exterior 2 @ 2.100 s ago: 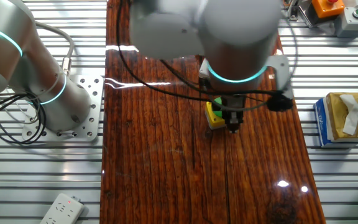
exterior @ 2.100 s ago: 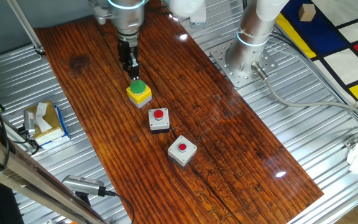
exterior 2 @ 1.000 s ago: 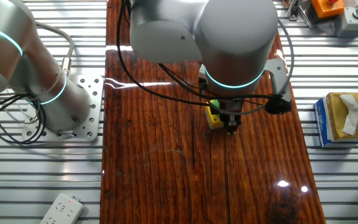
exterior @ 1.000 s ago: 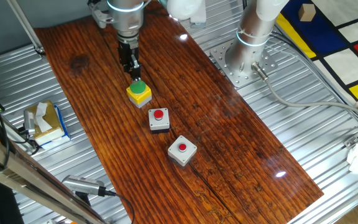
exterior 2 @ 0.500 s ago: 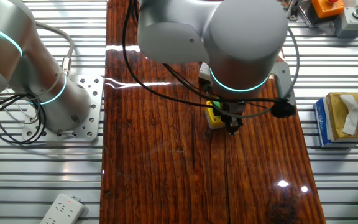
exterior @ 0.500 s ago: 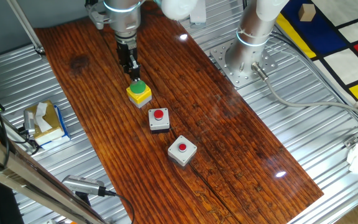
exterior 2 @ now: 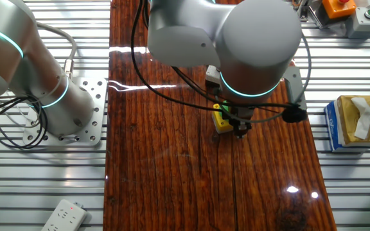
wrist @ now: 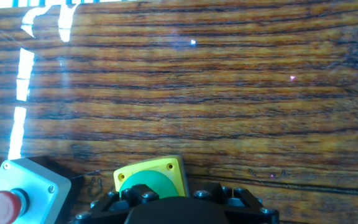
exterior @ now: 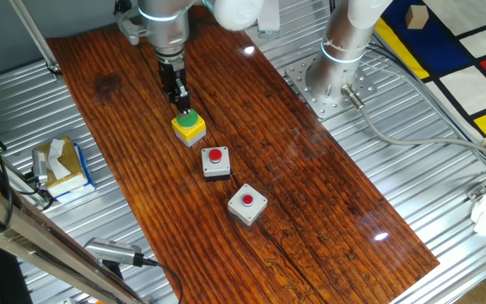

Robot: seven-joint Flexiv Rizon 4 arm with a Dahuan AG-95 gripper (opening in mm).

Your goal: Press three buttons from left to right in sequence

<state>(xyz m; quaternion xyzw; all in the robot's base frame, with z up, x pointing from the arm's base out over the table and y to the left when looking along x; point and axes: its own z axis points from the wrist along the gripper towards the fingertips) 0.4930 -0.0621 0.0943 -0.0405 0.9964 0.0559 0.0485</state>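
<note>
Three button boxes sit in a diagonal row on the wooden table (exterior: 294,169). In one fixed view the leftmost is the yellow box (exterior: 189,127) with its green button (exterior: 188,118); next comes the white box (exterior: 216,162) on a black base with a red button (exterior: 216,154); last, farthest right and nearest the camera, is the grey box (exterior: 247,205), also with a red button (exterior: 247,200). The boxes stand near one another but do not touch.

The gripper (exterior: 181,103) hangs straight down above the yellow box, at the back edge of the green button. Its tip is right at the button; whether it touches cannot be told. In the other fixed view the arm hides most of the scene: only a corner of the yellow box (exterior 2: 221,120) shows to the left of the gripper (exterior 2: 239,130), and the other two boxes are covered but for a bit of the white one.

The hand view looks along the fingers: the yellow box (wrist: 169,170) lies at the lower edge with the green button (wrist: 143,183) partly behind the gripper's dark body (wrist: 179,208), and the white box (wrist: 33,180) with its red button (wrist: 4,204) is at lower left. The fingertips themselves are not seen apart or together in any view, so how far the gripper is spread cannot be told. It holds nothing visible.

A tissue box (exterior: 60,165) rests on the metal surface left of the table.
</note>
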